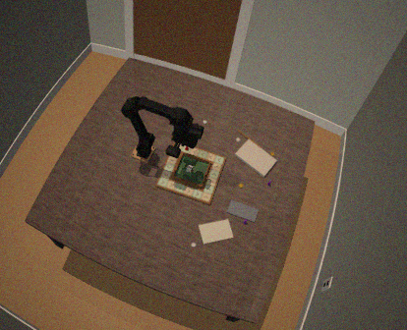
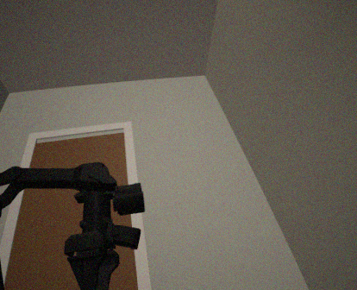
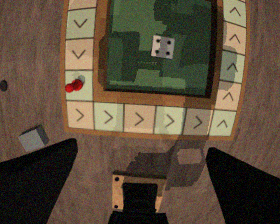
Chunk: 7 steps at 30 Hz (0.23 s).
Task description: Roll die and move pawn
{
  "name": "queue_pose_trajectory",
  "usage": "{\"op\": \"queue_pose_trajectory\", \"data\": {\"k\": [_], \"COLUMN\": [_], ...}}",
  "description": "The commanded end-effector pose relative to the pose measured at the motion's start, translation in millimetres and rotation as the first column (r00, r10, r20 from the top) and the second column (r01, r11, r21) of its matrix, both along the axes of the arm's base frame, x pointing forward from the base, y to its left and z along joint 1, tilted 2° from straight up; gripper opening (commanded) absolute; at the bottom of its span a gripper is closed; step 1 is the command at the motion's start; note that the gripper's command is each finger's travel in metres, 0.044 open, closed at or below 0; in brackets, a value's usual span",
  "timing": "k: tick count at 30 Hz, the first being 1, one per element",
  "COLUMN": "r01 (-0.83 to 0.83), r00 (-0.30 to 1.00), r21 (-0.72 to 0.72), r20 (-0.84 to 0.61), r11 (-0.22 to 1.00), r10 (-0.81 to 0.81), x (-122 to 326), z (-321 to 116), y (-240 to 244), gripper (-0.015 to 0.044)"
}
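Observation:
The board [image 3: 139,119] [image 1: 218,169] has a ring of arrowed squares around the green-floored dice tray [image 3: 146,97]. The white die [image 3: 163,46] [image 1: 190,168] rests on the tray floor, with dark pips near the corners of its top. The red pawn [image 3: 74,85] [image 1: 187,148] is on the green square just above the lower left corner square in the wrist view; I cannot tell for sure whether it is upright. My gripper [image 3: 143,151] is wide open and empty, with the pawn outside the gap between its fingertips. In the exterior view the fingers are cut off by the bottom edge.
A grey block [image 3: 32,139] lies beside the board near my left finger in the wrist view, with a dark disc [image 3: 3,85] further out. Two cream slabs [image 1: 256,157] [image 1: 216,231], a grey slab [image 1: 243,211] and small coloured pieces lie beyond the board.

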<state>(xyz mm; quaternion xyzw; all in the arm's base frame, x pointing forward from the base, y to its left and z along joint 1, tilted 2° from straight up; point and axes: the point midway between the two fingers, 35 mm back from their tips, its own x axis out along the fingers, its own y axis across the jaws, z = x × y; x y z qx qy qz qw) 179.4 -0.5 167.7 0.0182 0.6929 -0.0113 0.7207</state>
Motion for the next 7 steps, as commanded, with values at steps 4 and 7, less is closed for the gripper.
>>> {"op": "queue_pose_trajectory", "data": {"k": [4,7], "r01": [0.029,0.029], "r00": [1.0,1.0], "r21": [0.0,0.0], "r20": [0.005,0.005], "r11": [1.0,1.0], "r10": [-0.029,-0.029], "x": [-10.7,-10.7], "z": [10.1,10.1], "y": [-12.5,-12.5], "gripper": [0.044,0.044]}}
